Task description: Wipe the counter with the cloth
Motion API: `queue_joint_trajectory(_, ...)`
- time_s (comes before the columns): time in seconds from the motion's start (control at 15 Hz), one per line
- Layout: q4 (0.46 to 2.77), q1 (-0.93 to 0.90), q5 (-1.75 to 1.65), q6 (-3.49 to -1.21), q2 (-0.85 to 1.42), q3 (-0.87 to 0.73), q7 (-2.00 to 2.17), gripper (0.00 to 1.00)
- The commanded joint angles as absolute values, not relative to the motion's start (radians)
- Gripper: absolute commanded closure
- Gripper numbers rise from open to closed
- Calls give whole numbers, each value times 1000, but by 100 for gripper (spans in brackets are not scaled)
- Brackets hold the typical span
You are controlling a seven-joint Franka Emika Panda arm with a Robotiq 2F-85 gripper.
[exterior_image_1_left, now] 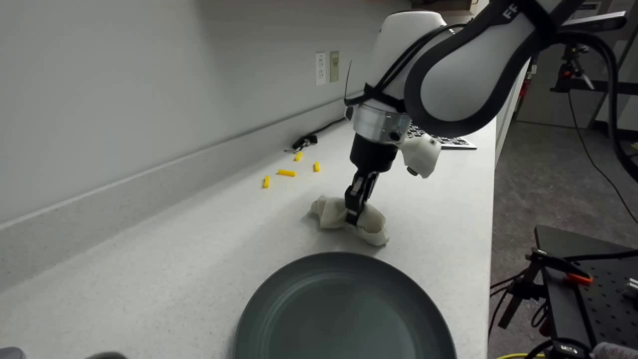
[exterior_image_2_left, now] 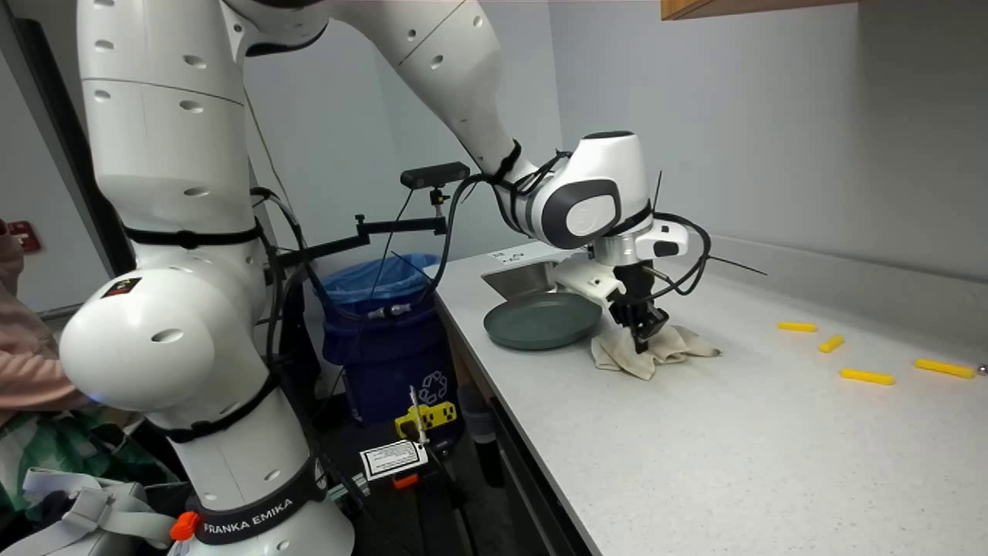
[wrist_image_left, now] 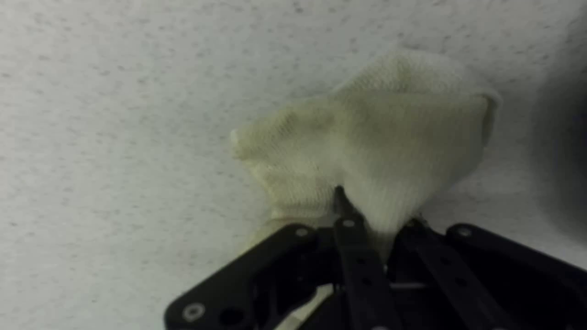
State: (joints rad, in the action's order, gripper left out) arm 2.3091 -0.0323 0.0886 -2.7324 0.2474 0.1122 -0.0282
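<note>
Well, in an exterior view the claw grips the cloth on the counter near a dark plate. In an exterior view four yellow sticks lie scattered; in the wrist view the cloth is pinched between the fingers.

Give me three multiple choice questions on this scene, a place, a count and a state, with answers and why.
1. Where is the cloth?
A. in the sink
B. on the counter, beside the plate
C. on the floor

2. How many yellow sticks lie on the counter?
A. two
B. seven
C. four

3. How does the gripper stand?
A. shut on the cloth
B. wide open
C. shut, holding nothing

1 B: both exterior views show it there.
2 C: both exterior views show four.
3 A: the wrist view shows cloth pinched in it.
</note>
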Motion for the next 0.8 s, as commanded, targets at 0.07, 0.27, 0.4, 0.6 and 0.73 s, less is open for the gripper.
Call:
queue_joint_trajectory(0.07, 2323, -39, 109, -2746, 225, 137, -62, 97)
queue_joint_trajectory(0.27, 2346, -18, 68, -2759, 222, 81, -47, 97)
queue_joint_trajectory(0.4, 2372, 8, 63, -2768, 213, 32, -40, 97)
queue_joint_trajectory(0.6, 2421, 63, 89, -2776, 184, -28, -43, 97)
queue_joint_trajectory(0.73, 2463, 98, 90, -2781, 152, -67, -40, 97)
